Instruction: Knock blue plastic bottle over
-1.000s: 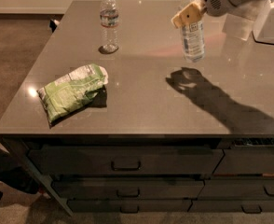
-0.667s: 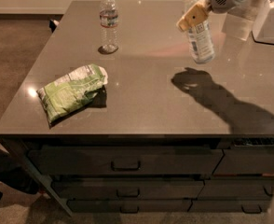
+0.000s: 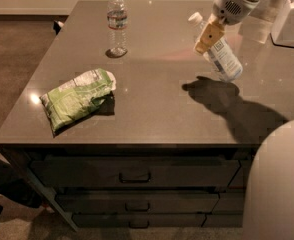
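Observation:
The blue plastic bottle point(image 3: 224, 60) is at the right of the grey table point(image 3: 157, 115). It is tilted far over, its white cap up and to the left and its base down and to the right, above its shadow. My gripper point(image 3: 208, 37) comes in from the upper right and grips the bottle's upper part, holding it off the table, just below the cap.
A slimmer clear bottle point(image 3: 117, 24) with a narrow label band stands upright at the back left. A green snack bag point(image 3: 77, 99) lies at the front left. A white object point(image 3: 290, 23) sits at the back right. Drawers point(image 3: 134, 176) run below the table's front edge.
The blue bottle was nearly upright a second ago and now leans far over, base swung to the right. My gripper has stayed closed on its top and moved slightly.

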Robot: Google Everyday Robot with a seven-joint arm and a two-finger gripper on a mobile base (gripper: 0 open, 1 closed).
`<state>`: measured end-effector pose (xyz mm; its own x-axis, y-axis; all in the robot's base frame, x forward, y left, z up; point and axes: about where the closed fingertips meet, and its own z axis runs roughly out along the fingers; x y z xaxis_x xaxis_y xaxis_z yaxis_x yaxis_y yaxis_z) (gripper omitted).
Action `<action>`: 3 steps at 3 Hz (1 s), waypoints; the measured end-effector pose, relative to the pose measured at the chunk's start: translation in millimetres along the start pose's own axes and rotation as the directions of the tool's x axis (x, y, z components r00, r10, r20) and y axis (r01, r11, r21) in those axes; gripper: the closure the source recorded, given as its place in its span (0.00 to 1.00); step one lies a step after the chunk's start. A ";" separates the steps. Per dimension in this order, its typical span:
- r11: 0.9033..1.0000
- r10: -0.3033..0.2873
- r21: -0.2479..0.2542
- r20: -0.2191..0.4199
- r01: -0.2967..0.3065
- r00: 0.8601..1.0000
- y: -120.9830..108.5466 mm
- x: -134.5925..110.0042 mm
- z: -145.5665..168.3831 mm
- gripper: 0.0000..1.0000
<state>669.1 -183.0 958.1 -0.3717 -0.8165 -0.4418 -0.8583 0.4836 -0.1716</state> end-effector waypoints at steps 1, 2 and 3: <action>0.994 -0.101 -0.056 -0.066 0.098 0.993 15.7 1.1 11.1 0.82; 0.976 -0.197 -0.110 -0.101 0.186 0.975 32.6 1.3 27.3 0.51; 0.965 -0.241 -0.133 -0.101 0.227 0.965 41.6 0.6 37.6 0.28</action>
<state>646.5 -151.5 917.6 -0.1879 -0.9363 -0.2966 -0.9595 0.2395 -0.1482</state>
